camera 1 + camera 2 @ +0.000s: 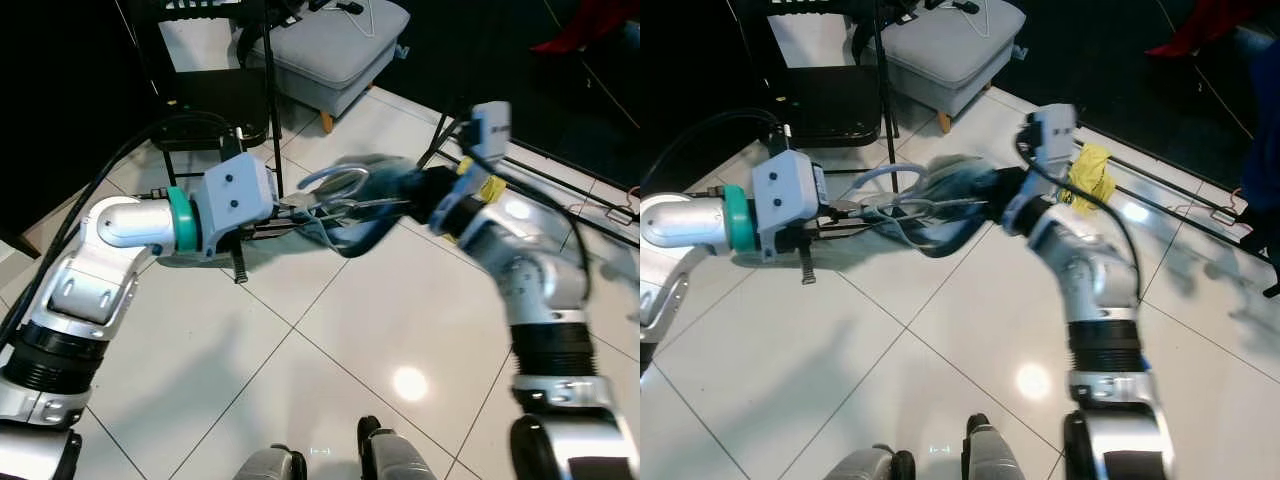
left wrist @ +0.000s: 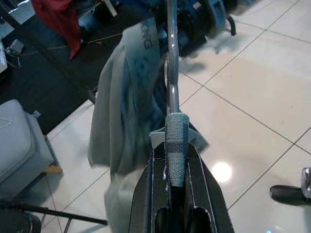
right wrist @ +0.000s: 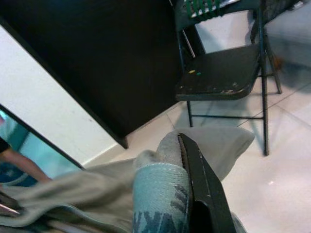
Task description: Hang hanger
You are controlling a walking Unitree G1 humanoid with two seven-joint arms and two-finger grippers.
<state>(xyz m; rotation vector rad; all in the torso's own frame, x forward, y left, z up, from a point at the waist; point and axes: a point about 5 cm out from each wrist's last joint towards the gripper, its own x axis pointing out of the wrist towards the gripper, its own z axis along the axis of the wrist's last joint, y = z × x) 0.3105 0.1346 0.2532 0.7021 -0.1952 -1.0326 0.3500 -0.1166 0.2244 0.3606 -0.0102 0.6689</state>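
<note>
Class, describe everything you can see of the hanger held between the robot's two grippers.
The hanger is thin silvery metal wire with a greyish textured fold of the garment at the end nearest the left gripper, whose black fingers are shut on it. It lies roughly level above the white tiled floor, spanning between the arms. A grey-blue garment with a lettered waistband drapes over it, and the right gripper pinches that cloth. Its hook cannot be made out.

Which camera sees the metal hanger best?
The left wrist view: the hanger runs straight out from the left pincer, close up, with the grey garment draped on it. The eye views show it small and blurred. The right wrist view shows mostly garment.
</note>
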